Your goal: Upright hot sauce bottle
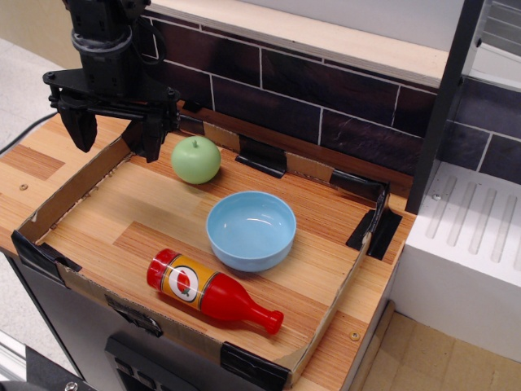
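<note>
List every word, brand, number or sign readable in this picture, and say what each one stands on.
No text can be read anywhere in this view.
The hot sauce bottle, lying on its side, has an orange-yellow label with a round red-and-white emblem; any lettering on it is too small to read.
The blue bowl, green apple and gripper show no markings.

Single fixed view, raised, in front of cardboard tray, angled down and toward the tiled back wall, moderately near, whole tray in frame, no second view
</note>
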